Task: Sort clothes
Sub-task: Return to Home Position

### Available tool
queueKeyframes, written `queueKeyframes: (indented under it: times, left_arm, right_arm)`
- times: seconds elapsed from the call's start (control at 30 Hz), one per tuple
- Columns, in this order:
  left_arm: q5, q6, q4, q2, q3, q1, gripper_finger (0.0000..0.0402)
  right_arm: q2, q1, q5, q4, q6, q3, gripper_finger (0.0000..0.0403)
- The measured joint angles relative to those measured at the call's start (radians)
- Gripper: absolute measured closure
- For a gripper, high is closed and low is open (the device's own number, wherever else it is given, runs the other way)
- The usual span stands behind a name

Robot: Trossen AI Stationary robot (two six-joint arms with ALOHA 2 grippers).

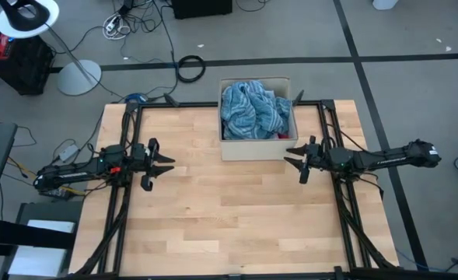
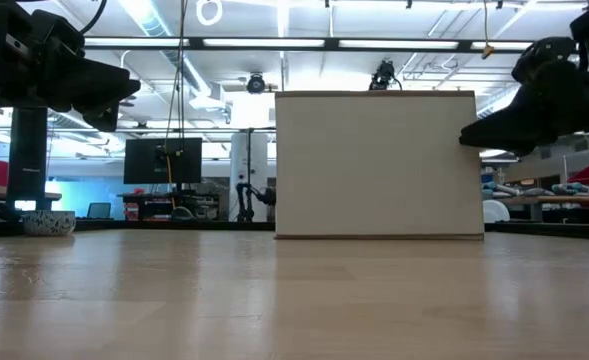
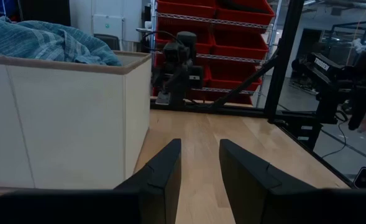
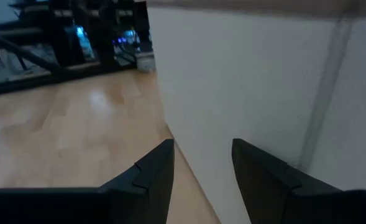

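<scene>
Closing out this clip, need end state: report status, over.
Left gripper open, empty, left of box. Right gripper open, empty, at box's near right corner. Blue striped cloth heaped in box. No obstruction seen.

The box (image 1: 253, 149) stands at the table's (image 1: 229, 225) far edge, heaped with cloth (image 1: 252, 109). The right gripper (image 1: 288, 156) hangs just beside its corner. Open wood runs from there to the left gripper (image 1: 171, 164) and the near edge.
</scene>
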Motion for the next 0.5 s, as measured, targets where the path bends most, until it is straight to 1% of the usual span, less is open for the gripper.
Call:
queueKeyframes:
  times: [0.5]
  left_arm:
    - [0.0,0.0,0.0,0.0,0.0,0.0,0.0286]
  right_arm:
    - [0.0,0.0,-0.013,0.024,0.0,0.0,0.0239]
